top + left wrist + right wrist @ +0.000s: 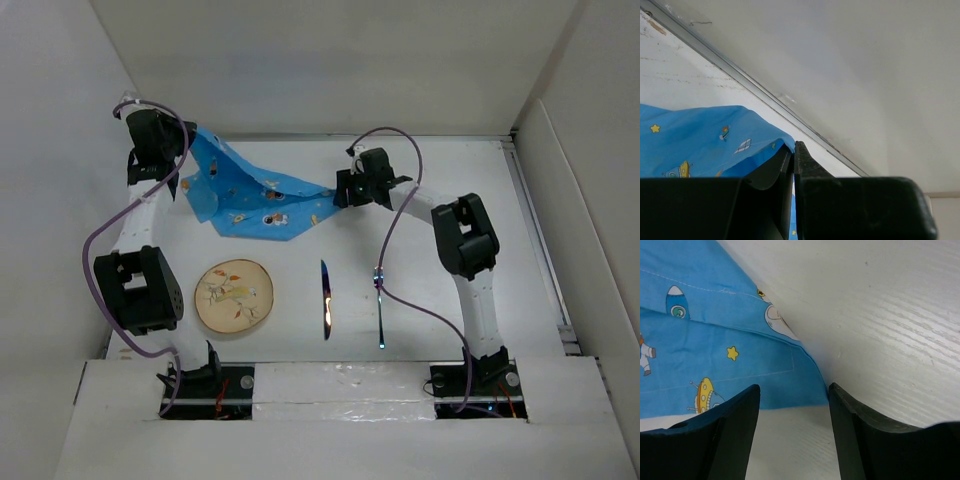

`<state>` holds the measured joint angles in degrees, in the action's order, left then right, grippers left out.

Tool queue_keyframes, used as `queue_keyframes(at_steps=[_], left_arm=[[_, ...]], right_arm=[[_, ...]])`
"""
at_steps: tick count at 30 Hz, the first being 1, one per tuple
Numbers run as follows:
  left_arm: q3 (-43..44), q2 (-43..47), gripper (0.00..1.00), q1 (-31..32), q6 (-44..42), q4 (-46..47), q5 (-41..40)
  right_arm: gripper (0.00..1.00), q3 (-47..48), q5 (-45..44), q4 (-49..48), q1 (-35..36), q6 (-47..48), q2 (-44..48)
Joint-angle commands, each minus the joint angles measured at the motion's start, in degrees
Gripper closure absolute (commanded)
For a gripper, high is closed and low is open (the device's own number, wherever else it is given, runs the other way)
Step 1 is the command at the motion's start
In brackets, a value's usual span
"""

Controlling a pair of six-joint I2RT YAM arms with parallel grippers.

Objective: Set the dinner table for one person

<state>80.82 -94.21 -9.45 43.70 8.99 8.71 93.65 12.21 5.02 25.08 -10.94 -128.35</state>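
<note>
Currently underway: spreading the cloth, judging by one corner held and the other being approached
Left gripper (794, 150): fingers pressed together, clamped on a corner of the blue placemat (700, 145), which rises off the surface toward it
Right gripper (792, 390): fingers apart and empty, low over the tabletop; the opposite placemat corner lies just ahead of the fingertips, nearer the right finger
Dinner table (450, 165): directly under both grippers, bare white beyond the right gripper's right finger
Placemat lie: bunched and folded between the two grippers, not flat
Plate (235, 295): well behind the left gripper, toward its arm's base
Knife (325, 298): behind the right gripper, apart from the cloth
Slim utensil (381, 305): just beside the knife on the right arm's side; fork or spoon cannot be told
Risk, missed grasp: the corner sits at the edge of the gap, so closing now may catch only a hem or nothing
Risk, slip: a hard pull from one side could drag the cloth out of the left pinch
Risk, crease: uneven tension would leave the fold in place
Risk, collision: drawing the cloth back toward the bases could sweep the knife or nudge the plate
</note>
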Motion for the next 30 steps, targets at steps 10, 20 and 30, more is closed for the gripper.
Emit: queue_keyframes(at_steps=[10,20,30], left_arm=[[2.94,2.11,1.0,-0.21,-0.9,1.73,-0.89],[13.03,-4.21,1.0,-0.74,1.99,-1.59,2.79],[35.05,-10.76,1.0,-1.88,6.22,-2.51,17.13]], right_arm=[[1.0,-1.8,11.53,-7.64,-2.41,-5.23,2.05],[1.0,10.64,-1.21,-1.03,-7.5,-4.1,12.7],[1.0,36.74,-17.74,16.0,-11.46,8.48,19.66]])
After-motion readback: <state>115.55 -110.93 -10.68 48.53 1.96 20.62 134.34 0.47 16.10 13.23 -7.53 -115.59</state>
